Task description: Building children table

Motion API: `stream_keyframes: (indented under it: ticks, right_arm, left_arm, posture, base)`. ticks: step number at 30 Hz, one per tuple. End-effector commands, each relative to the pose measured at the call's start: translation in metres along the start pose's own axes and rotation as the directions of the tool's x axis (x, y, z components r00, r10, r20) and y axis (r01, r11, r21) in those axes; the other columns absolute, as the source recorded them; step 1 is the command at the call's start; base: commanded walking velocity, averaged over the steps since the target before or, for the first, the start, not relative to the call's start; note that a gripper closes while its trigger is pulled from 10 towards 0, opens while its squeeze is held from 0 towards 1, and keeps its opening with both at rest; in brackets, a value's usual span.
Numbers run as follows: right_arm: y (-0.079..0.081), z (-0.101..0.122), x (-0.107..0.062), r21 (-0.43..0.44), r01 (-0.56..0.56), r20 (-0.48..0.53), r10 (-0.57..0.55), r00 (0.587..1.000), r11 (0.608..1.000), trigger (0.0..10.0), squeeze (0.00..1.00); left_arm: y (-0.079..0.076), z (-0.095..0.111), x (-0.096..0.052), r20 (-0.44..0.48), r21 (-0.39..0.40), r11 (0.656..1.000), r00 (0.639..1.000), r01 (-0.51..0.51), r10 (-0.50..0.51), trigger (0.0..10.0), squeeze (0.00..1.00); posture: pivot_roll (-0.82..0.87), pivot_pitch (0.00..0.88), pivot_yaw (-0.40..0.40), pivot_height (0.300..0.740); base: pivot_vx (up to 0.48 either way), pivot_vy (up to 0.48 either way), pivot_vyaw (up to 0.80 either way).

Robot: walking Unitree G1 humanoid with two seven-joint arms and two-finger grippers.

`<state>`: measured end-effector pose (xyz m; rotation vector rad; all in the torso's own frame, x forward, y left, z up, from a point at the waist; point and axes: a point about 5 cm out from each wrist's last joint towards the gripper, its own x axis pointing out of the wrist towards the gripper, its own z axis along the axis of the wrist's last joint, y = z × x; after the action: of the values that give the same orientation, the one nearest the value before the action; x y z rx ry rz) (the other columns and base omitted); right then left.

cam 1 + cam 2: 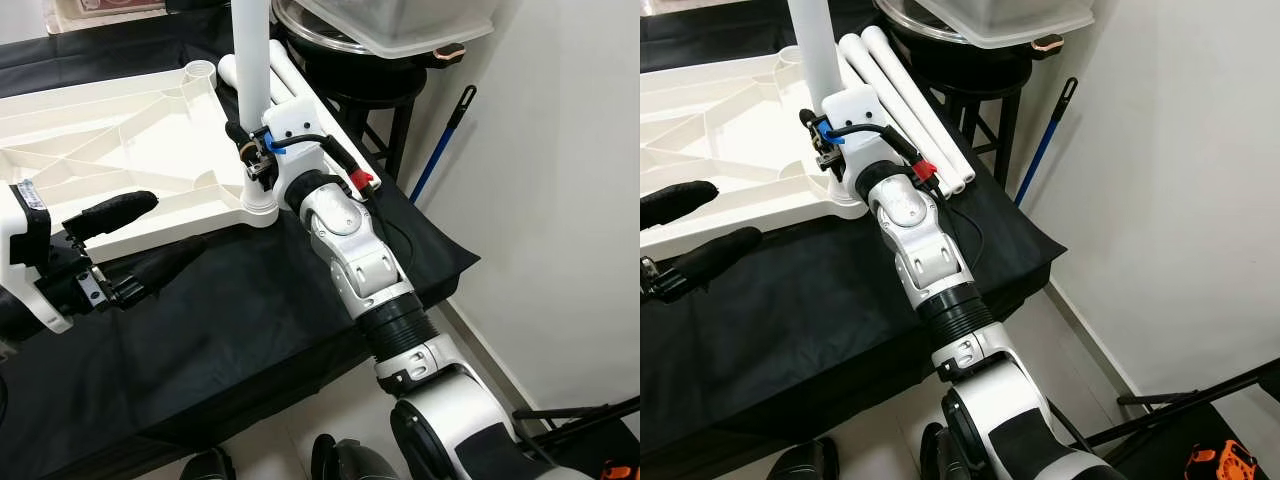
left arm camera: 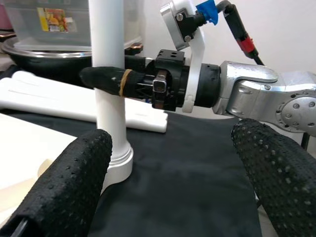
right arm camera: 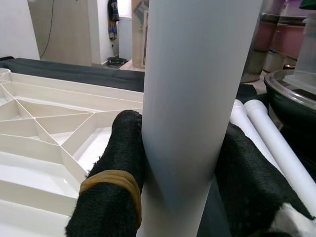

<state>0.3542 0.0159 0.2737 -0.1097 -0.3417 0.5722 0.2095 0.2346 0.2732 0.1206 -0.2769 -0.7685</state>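
Leg in hand: the white table leg (image 1: 252, 60) stands upright in the corner socket (image 1: 258, 208) of the upturned white tabletop (image 1: 110, 150), at the corner nearest my right arm.
Right pincer: my right pincer (image 3: 180, 163) is clamped on that leg, one black finger on each side, a little above the socket collar.
Left pincer: my left pincer (image 1: 125, 240) hovers with fingers apart at the tabletop's near edge, holding nothing.
Step, as I judge it: seating the leg in its socket.
Doing it well: I should keep the leg plumb, press straight down along its axis, and steady the tabletop with my left pincer so it does not slide on the black cloth (image 1: 250, 320); a tilt would likely jam the collar.
Spare legs: more white legs (image 1: 910, 100) lie side by side on the surface just behind the socket corner.
Containers: a dark round pot (image 1: 960, 45) sits on a black stand beyond the surface, with a clear plastic box (image 1: 1010, 20) resting on top; contents cannot be told.
Beside: a blue-handled pole (image 1: 1045, 140) leans by the wall.
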Motion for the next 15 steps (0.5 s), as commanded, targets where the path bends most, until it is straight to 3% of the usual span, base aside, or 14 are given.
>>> stream_keyframes:
  ticks: [1,2,5,6,7,11,15]
  right_arm:
    - [0.016,-0.017,-0.004,0.034,-0.024,-0.067,0.026,0.997,0.999,1.6,0.0]
    - [0.016,-0.016,-0.006,0.028,-0.036,-0.078,0.038,0.996,0.999,10.0,0.0]
    - [0.007,-0.009,-0.01,0.06,-0.082,-0.052,0.085,0.995,0.995,10.0,0.0]
    - [0.001,-0.006,-0.012,0.132,-0.08,-0.047,0.087,0.995,0.988,10.0,0.56]
    - [-0.003,-0.004,-0.013,0.165,-0.109,-0.029,0.116,0.993,0.98,10.0,1.0]
    - [-0.008,-0.001,-0.013,0.206,-0.135,-0.011,0.14,0.99,0.969,10.0,1.0]
    - [-0.026,0.017,-0.014,0.241,-0.295,0.109,0.276,0.955,0.925,10.0,1.0]
  left_arm:
    - [-0.004,-0.001,0.002,0.008,-0.005,1.0,1.0,0.017,-0.017,10.0,0.0]
    - [-0.004,-0.002,0.002,0.011,-0.007,1.0,1.0,0.019,-0.019,10.0,0.0]
    - [-0.004,-0.002,0.003,0.013,-0.009,1.0,1.0,0.022,-0.022,10.0,0.0]
    - [-0.004,-0.002,0.004,0.012,-0.009,1.0,1.0,0.025,-0.025,10.0,0.0]
    - [-0.004,-0.002,0.005,0.012,-0.009,1.0,1.0,0.028,-0.028,10.0,0.0]
    - [-0.005,-0.003,0.006,0.012,-0.011,0.999,0.999,0.034,-0.034,10.0,0.0]
    - [-0.007,-0.004,0.009,0.011,-0.021,0.998,0.999,0.052,-0.051,10.0,0.0]
  posture:
    - [0.05,0.216,-0.137,0.74]
    - [0.05,0.216,-0.134,0.74]
    - [0.05,0.216,-0.134,0.74]
    - [0.05,0.217,-0.129,0.74]
    - [0.05,0.217,-0.129,0.74]
    - [0.05,0.218,-0.127,0.74]
    - [0.06,0.228,-0.118,0.74]
  base:
    - [0.0,0.0,0.0]
    - [0.0,0.0,0.0]
    - [0.0,0.0,0.0]
    - [0.0,0.0,0.0]
    - [0.0,0.0,0.0]
    - [0.0,0.0,0.0]
    - [0.0,0.0,0.0]
